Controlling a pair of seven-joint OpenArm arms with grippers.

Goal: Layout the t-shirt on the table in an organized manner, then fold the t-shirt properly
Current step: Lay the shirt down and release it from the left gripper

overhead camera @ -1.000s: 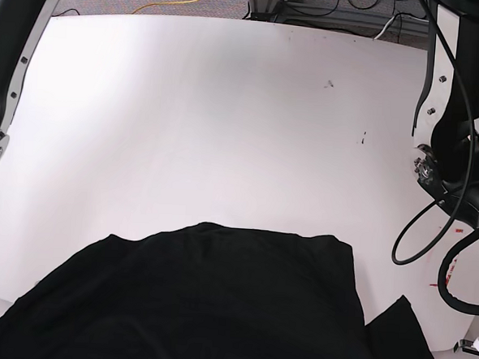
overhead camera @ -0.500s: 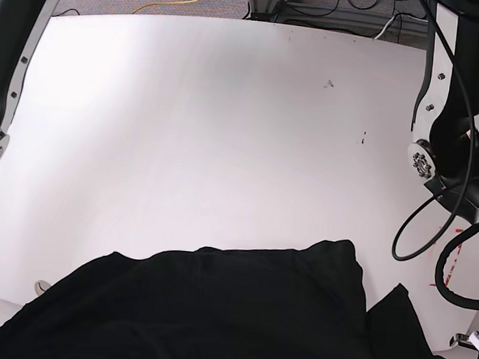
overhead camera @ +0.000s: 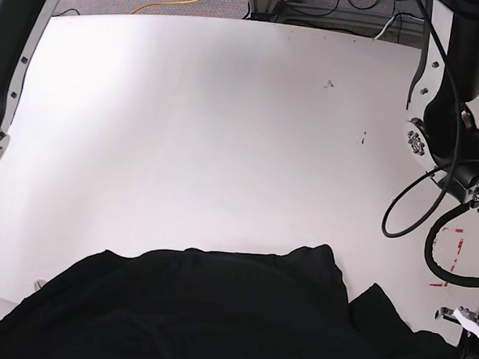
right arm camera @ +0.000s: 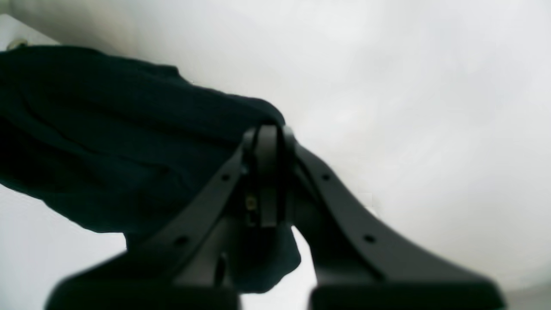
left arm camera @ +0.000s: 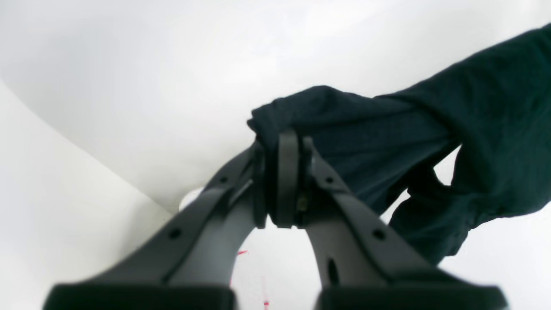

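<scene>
Both my left fingers [left arm camera: 282, 181] and right fingers [right arm camera: 267, 172] are clenched on the t-shirt [overhead camera: 215, 308], held up in the air above the worktop; it's limp and light, so corners suit.

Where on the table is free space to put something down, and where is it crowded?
The table is bare from its far edge down to the t-shirt. The near edge is crowded: the cloth hangs in the air there, and the left gripper and right gripper hold it high over the table.
</scene>
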